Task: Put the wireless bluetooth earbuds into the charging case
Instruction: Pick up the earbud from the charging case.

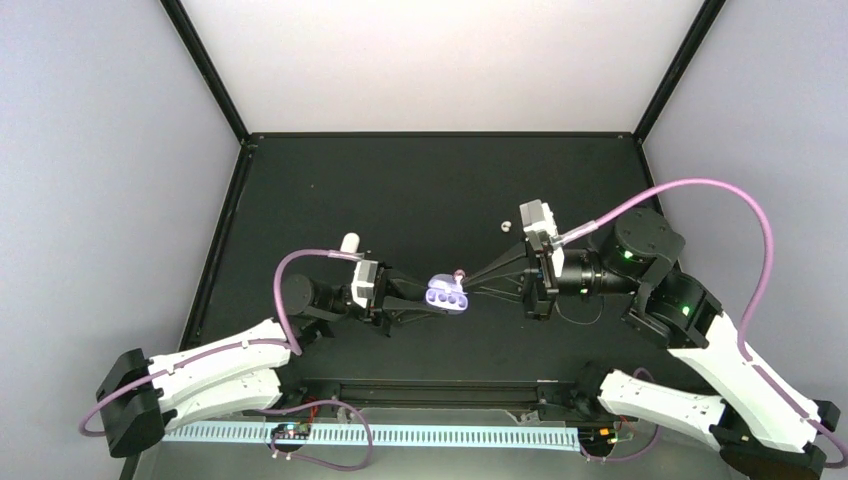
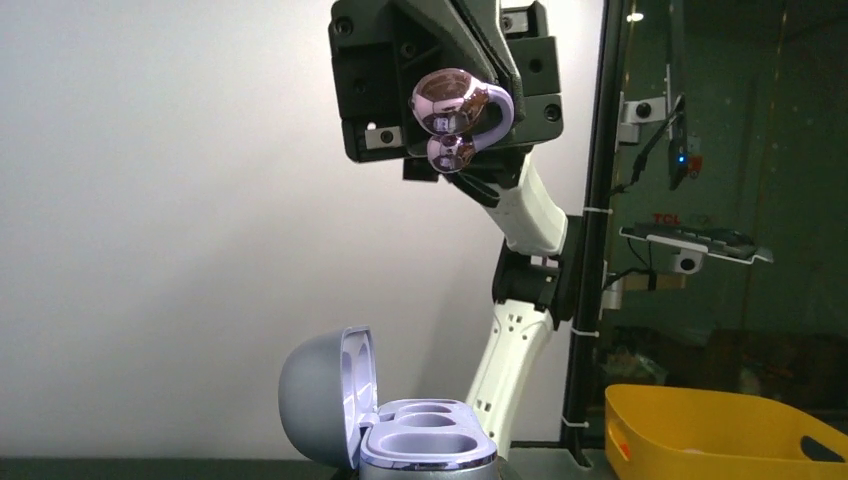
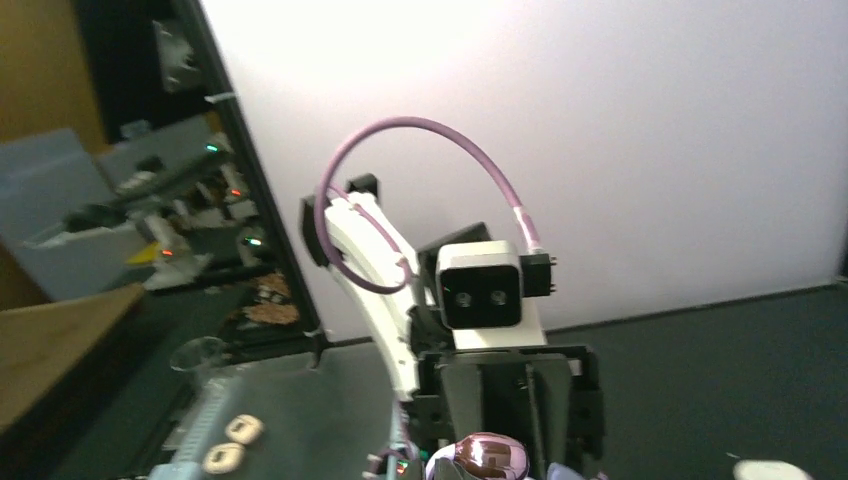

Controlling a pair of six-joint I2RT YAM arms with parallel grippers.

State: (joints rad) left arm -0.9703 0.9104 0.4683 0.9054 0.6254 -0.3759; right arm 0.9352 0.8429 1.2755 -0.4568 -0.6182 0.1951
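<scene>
Insertion step: left claw (image 1: 428, 300) clamped on the open charging case (image 2: 425, 432) mid-surface (image 1: 400, 190), right claw (image 1: 468, 281) pinched shut on a purple earbud (image 2: 452, 115) close by. Next, I'd guess, line it up over an empty well and ease in.

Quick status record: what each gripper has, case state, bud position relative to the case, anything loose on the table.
left gripper: shut on case
right gripper: shut on purple bud
case: lid open, both visible sockets empty
bud position: above the case in the left wrist view, apart from it, not seated
loose on table: white object beyond the left arm; tiny white piece near the right wrist, too small to identify
</scene>
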